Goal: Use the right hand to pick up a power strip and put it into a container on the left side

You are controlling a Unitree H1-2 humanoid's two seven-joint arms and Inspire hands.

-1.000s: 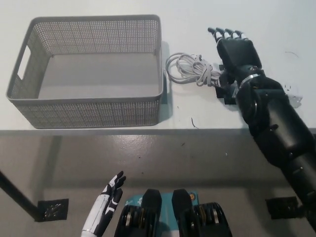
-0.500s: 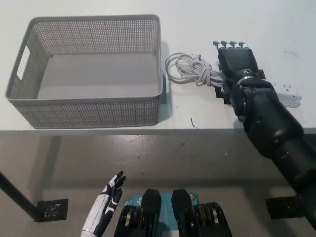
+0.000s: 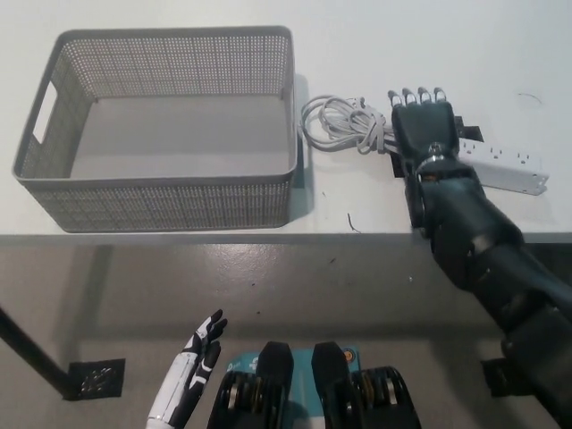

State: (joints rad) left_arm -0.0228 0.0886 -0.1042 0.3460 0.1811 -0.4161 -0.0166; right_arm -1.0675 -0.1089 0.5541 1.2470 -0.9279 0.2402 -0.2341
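The black right hand (image 3: 425, 121) lies flat over the near end of the strip (image 3: 502, 163), fingers curling closed and holding nothing yet. The strip sits on the white worktop (image 3: 429, 45) to the right of the basket (image 3: 159, 189), its white body poking out from under the hand toward the right. Its cord (image 3: 344, 125) is bundled in loose loops between the hand and the basket's right wall, just beside that wall.

The trouble I would expect is the cord. If the hand closes on the strip alone, the bundle will likely dangle or drag, and on the way left it could catch on the basket rim or knock the light basket sideways. A grip taken this close to one end may also let the long body tip and slip out. If the fingers close on the cord loops instead, the strip may swing loose underneath.

I cannot see what lies under the palm: where the cord joins the strip, or whether the hand is touching it or hovering above. The dark patch at the hand's edges is a flat black patch on the worktop. The strip's far end runs close to the picture edge. The white left hand (image 3: 191, 371) hangs low, below the worktop, fingers apart, idle.
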